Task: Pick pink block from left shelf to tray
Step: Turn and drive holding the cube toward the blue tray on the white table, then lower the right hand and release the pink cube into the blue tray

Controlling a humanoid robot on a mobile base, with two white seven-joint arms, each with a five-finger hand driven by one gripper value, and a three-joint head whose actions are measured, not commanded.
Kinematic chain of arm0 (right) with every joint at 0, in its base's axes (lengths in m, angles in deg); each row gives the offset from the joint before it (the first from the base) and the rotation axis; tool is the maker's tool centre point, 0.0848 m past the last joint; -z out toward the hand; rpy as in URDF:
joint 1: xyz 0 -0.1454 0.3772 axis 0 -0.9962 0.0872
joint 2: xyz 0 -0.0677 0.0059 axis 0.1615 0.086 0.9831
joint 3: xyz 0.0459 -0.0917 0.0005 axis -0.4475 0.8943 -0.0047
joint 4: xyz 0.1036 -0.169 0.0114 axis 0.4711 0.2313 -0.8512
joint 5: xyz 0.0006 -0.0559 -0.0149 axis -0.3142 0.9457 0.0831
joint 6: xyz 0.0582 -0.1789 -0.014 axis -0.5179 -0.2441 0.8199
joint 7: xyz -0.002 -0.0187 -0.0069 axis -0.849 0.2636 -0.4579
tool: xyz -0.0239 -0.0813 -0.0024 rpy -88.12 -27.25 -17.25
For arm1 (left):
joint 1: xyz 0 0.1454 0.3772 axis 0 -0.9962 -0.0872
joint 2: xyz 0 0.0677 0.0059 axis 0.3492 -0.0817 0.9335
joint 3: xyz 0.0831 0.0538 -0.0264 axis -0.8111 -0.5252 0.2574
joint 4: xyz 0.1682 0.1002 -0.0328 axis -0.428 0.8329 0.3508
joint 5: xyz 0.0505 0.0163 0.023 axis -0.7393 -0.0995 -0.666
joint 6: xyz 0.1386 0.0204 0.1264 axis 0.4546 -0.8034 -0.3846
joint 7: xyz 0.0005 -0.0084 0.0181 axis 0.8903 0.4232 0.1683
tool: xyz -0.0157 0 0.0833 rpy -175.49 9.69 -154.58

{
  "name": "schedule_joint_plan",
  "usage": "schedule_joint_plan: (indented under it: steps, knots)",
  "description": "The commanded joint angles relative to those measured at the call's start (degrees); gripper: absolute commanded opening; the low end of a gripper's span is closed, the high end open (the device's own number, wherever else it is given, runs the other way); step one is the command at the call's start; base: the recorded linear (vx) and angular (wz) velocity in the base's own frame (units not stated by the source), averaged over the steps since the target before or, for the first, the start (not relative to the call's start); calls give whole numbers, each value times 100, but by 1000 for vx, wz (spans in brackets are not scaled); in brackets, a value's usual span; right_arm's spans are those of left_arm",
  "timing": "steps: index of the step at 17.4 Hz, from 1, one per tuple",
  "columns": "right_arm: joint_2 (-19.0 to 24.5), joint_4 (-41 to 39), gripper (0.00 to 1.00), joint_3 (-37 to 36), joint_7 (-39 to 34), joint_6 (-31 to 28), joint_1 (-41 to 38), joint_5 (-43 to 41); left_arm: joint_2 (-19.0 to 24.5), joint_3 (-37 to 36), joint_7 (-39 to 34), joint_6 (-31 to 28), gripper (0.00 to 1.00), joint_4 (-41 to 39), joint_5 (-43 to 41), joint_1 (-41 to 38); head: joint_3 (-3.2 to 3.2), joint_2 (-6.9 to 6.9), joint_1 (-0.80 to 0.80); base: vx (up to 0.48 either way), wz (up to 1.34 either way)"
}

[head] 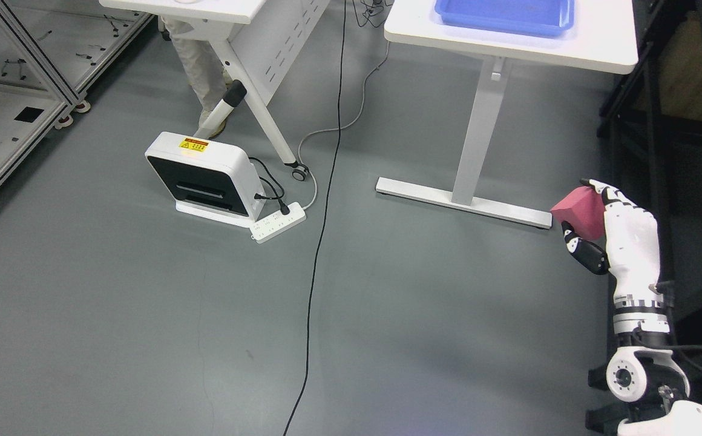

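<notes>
We are carrying the small pink cube-shaped block [582,212] in our white right hand [620,233], whose arm is coming in from the lower right corner; the fingers are clenching around the block, with a black-tipped thumb [584,251] pressing under it and a finger [599,188] hooking over its top. The block is hanging in the air above the grey floor [145,315], just in front of the foot of the white desk [593,51], and it is touching nothing but the hand. We are judging that the pick itself is finished and that we are in the transport step, with the shallow blue plastic tray [547,27] sitting on that desk at the top of the view, well apart from the block. The next move is calling for the base to roll closer and for the arm to carry the block at about its present height over the tray's rim before the fingers let go. We are counting one pink block, one blue tray and one hand in view; the left hand is not showing. On the floor we are also counting one white box-shaped device [203,178], one white power strip [278,222] beside it, and the legs of one person [203,72] behind a second white table [193,11].
</notes>
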Motion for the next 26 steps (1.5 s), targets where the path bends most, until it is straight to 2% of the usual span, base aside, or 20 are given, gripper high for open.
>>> schedule_joint_plan:
  steps: [1,15,26]
  knots:
    - [-2,37,4,76,-18,12,113,-2,100,0,1,-3,100,-100,-9,133,0,0,0,353,238]
    - [77,37,4,32,-9,4,42,-20,100,0,1,-3,100,-100,-9,133,0,0,0,479,-96]
    - [59,19,4,94,-61,39,42,-64,100,0,1,-3,100,-100,-9,133,0,0,0,385,130]
